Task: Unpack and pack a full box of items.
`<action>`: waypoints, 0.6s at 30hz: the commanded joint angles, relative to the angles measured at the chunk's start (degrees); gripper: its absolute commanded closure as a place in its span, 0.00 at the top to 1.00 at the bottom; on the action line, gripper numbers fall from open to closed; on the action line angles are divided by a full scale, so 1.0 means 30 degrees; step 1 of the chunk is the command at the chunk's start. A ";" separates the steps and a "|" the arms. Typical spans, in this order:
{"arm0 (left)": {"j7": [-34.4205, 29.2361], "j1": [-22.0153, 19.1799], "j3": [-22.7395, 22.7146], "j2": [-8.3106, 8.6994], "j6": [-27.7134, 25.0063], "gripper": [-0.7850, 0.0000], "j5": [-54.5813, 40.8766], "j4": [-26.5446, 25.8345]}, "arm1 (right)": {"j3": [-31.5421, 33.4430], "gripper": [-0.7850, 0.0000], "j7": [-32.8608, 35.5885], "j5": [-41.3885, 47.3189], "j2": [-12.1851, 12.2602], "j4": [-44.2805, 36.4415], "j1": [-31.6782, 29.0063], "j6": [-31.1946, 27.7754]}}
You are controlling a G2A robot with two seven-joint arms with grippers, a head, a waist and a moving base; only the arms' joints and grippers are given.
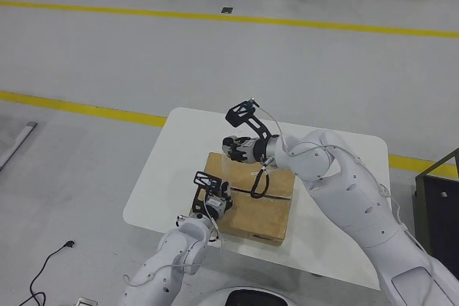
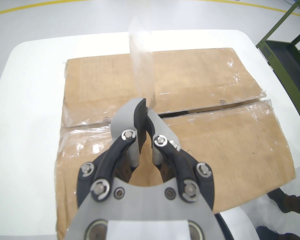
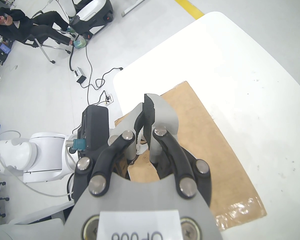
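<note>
Over the seam of the cardboard box (image 2: pixel 202 76), in the left wrist view, your left gripper (image 2: pixel 146 106) has its fingers (image 2: pixel 125 118) pinching the end of a strip of clear tape (image 2: pixel 141 61). The strip rises from the fingertips across the far flap, and you cannot tell where its other end is fixed. The box lies flat on the white tabletop (image 2: pixel 27 96) with both top flaps folded down. A narrow dark gap is open along part of the seam, and shiny clear tape covers the flap edges and corners. A green metal cart (image 2: pixel 285 58) stands on the floor just beside the tabletop. In the right wrist view, your right gripper (image 3: pixel 145 103) hangs above the box near one of its corners, its fingers (image 3: pixel 165 118) pressed together. The left arm's wrist is close beside it at the box's edge. In the top view, you see the box near the middle of the tabletop. The left arm comes in from the near side over the box's near left part. The right arm stretches across the box to its far left corner. The two wrists are near each other but apart.
</note>
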 commanded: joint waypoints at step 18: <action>-0.2004 0.0640 -0.1985 0.0316 -0.3261 0.00 -0.1218 -0.0989 | 0.2668 0.39 -0.1580 0.3775 0.0314 0.1923 -0.0962 -0.2128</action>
